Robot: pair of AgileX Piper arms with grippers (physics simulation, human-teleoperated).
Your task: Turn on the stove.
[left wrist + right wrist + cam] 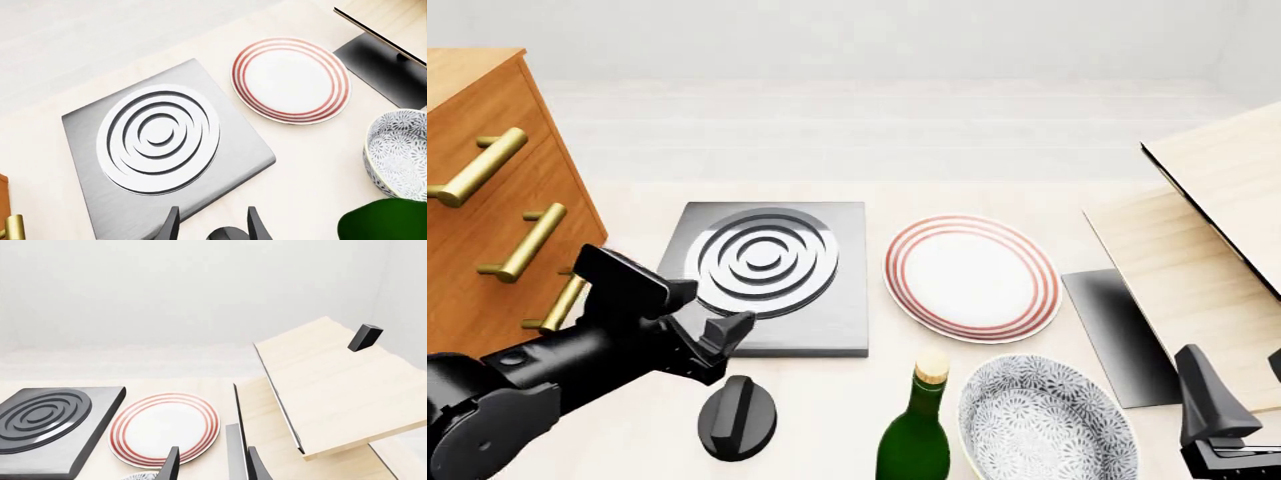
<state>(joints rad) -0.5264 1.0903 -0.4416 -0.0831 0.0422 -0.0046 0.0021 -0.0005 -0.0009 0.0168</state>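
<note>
The stove (827,320) is a flat dark grey square slab with a round silver burner (761,260) of concentric rings, lying left of the table's middle. Its separate black ridged knob (737,415) lies on the table just in front of the slab. My left gripper (723,345) hovers open above the slab's near edge, just behind the knob. In the left wrist view the knob's top (227,233) shows between the open fingers (170,225). My right gripper (1238,385) is low at the far right, open and empty, as the right wrist view (210,457) also shows.
A wooden drawer cabinet (494,200) with brass handles stands at the left. A white plate with red rings (972,277) lies right of the stove. A green bottle (914,430) and a patterned bowl (1041,420) stand near the front. A small dark slab (1114,330) and tilted wooden boards (1214,230) are at the right.
</note>
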